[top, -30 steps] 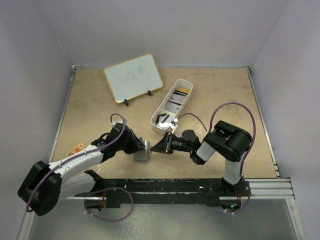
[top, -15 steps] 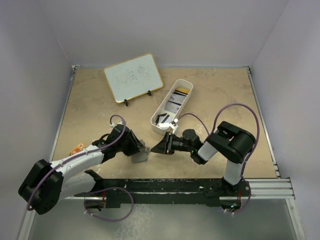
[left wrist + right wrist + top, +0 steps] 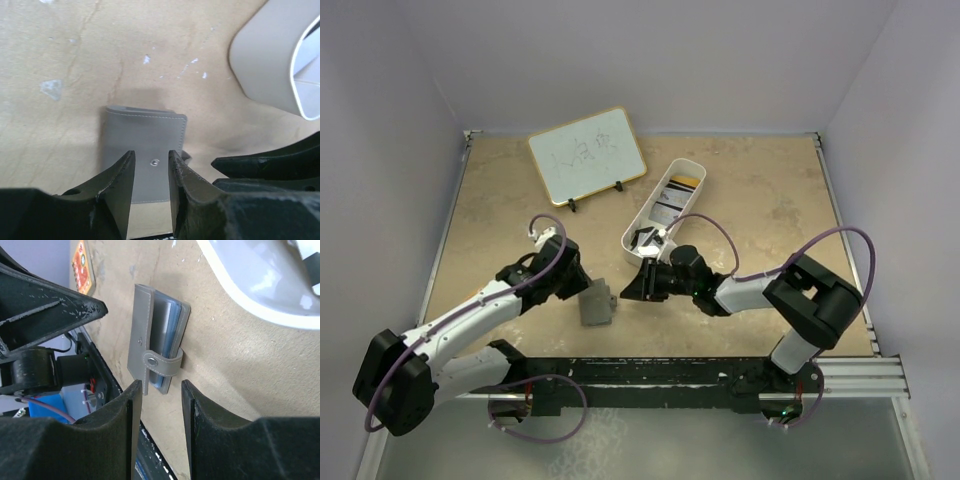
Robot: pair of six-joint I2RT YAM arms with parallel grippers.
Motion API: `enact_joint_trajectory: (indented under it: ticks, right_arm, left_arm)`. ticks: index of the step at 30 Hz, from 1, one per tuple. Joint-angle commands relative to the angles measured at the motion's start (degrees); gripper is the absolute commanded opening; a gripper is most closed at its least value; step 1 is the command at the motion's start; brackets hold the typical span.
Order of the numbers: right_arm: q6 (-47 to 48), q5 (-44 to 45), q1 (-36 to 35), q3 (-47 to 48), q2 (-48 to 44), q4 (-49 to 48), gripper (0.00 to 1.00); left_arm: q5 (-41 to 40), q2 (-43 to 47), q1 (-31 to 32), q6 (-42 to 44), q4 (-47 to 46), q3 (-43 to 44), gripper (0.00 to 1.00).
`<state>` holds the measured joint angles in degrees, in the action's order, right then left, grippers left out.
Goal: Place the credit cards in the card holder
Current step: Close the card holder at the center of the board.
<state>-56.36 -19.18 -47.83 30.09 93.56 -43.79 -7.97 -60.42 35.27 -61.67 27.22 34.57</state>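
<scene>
The card holder (image 3: 596,303) lay flat on the table (image 3: 770,200), between the two grippers and just in front of both. The left gripper (image 3: 151,160) hovered above it, jaws slightly apart with nothing between them. The right gripper (image 3: 159,390) faced the snap tab, also parted and empty, probably so one could steady the holder while the other opened it. The holder was grey and folded shut, tab unsnapped, with blue lining at its edge. The credit cards (image 3: 667,204) lay in the white tray (image 3: 642,213), beside the right gripper.

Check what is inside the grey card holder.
Inside the card holder only a light blue edge shows; the snap tab is unfastened, but any contents are hidden.
</scene>
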Motion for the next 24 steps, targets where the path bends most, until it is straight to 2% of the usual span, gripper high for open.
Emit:
enact_joint_trajectory:
  ticks: [1,4,6,15,24]
  right_arm:
    - [2.56,2.7,-1.19,3.71,0.36,5.42,0.39]
    - [2.08,2.73,-1.43,4.65,1.58,5.12,0.39]
    - [1.9,3.1,-1.48,5.23,2.02,5.2,0.39]
    - [2.1,3.38,-2.05,9.15,5.5,6.65,0.42]
    - [2.11,3.21,-3.85,12.98,7.52,7.87,0.37]
  left_arm:
    - [-3.85,-0.85,-0.18,3.19,3.62,1.19,0.28]
    - [0.17,-2.66,-0.11,3.94,-1.12,-1.43,0.2]
    - [0.99,-4.09,-0.11,3.92,-2.74,-2.74,0.18]
    - [-0.03,-6.93,-0.11,4.88,-3.05,-4.47,0.19]
    - [0.87,-7.51,-0.16,3.58,-4.37,-6.27,0.19]
